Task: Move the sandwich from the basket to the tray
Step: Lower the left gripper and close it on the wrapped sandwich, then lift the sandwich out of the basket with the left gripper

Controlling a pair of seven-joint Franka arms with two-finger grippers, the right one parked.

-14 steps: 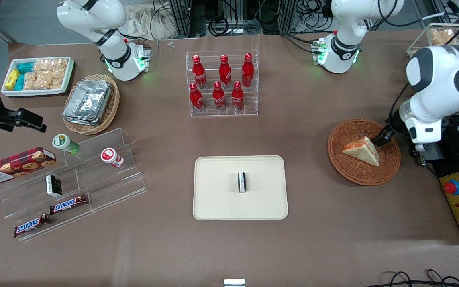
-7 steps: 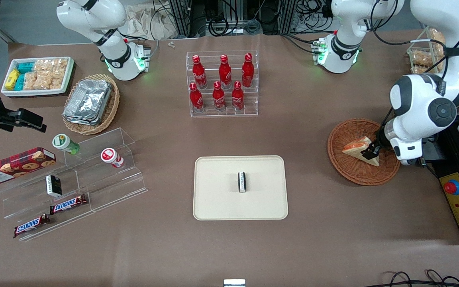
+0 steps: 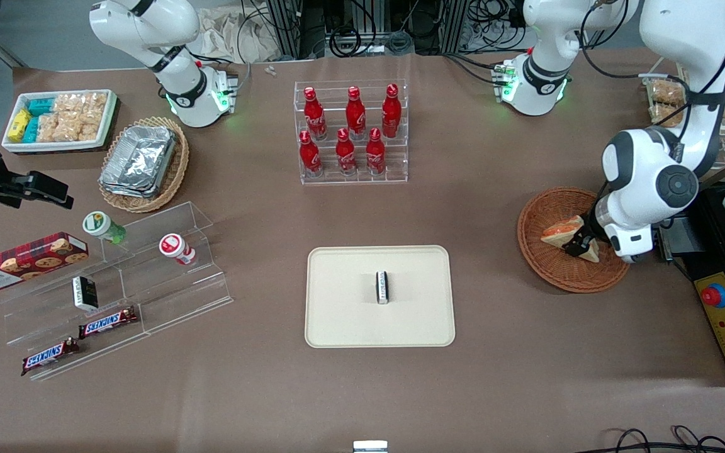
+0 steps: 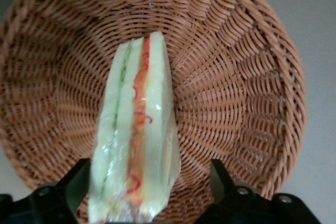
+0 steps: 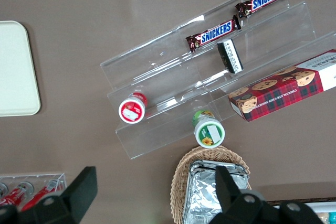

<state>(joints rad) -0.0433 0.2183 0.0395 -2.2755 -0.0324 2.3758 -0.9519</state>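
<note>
1. The sandwich [image 3: 567,234] lies in the basket [image 3: 551,270] at the right of the front view, resting on the basket's floor.
2. It is a triangular wedge of pale white bread wrapped in clear film; along its cut edge [image 4: 137,145] run an orange-red stripe and a thin green one, with red squiggles across the orange.
3. The basket [image 4: 247,87] is round, shallow, reddish-brown wicker, standing on the brown tabletop [image 3: 526,352].
4. The hand [image 3: 579,245] is above the basket at the sandwich's wider end.
5. In the wrist view its two fingers [image 4: 223,179] stand apart, one on each side of the wedge with a gap on the orange side, so the hand is open and grips nothing.
6. The tray [image 3: 337,327], cream-beige with rounded corners, sits at the centre of the front view, well apart from the basket, with a small dark packet [image 3: 382,287] on it.
</note>
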